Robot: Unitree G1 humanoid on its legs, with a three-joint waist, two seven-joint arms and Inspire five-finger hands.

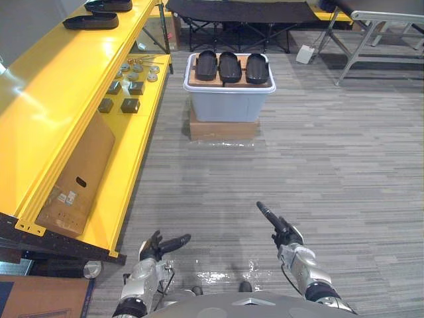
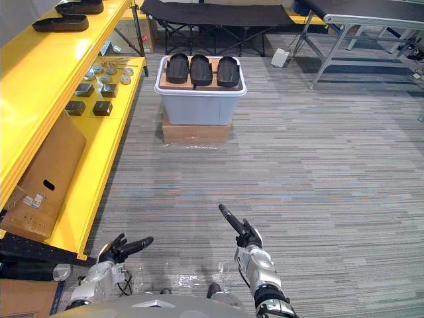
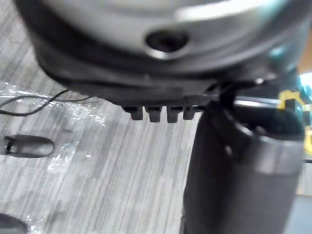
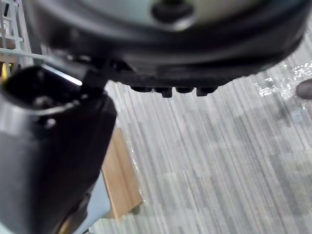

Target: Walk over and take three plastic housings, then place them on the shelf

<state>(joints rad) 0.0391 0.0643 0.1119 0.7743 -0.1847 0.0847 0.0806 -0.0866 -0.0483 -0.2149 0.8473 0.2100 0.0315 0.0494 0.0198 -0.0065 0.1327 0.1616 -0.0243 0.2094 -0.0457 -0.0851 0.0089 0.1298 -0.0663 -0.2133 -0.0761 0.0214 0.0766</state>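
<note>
Three black plastic housings (image 1: pixel 206 66) (image 1: pixel 230 66) (image 1: pixel 257 68) lie side by side on cardboard atop a grey bin (image 1: pixel 228 106), far ahead across the floor. On my left runs the yellow shelf (image 1: pixel 73 86), with two more black housings (image 1: pixel 91 21) on its top level. My left hand (image 1: pixel 159 248) hangs low near the shelf's near corner, fingers straight and holding nothing. Low on the other side, my right hand (image 1: pixel 281 232) points forward with straight, empty fingers. Both hands are well short of the bin.
The bin rests on a cardboard box (image 1: pixel 222 129). Small dark and metal parts (image 1: pixel 122 99) sit on the shelf's lower level, and a flat carton (image 1: pixel 76 179) stands there too. A black folding cot (image 1: pixel 238 13) and a metal table (image 1: pixel 377 26) stand at the back.
</note>
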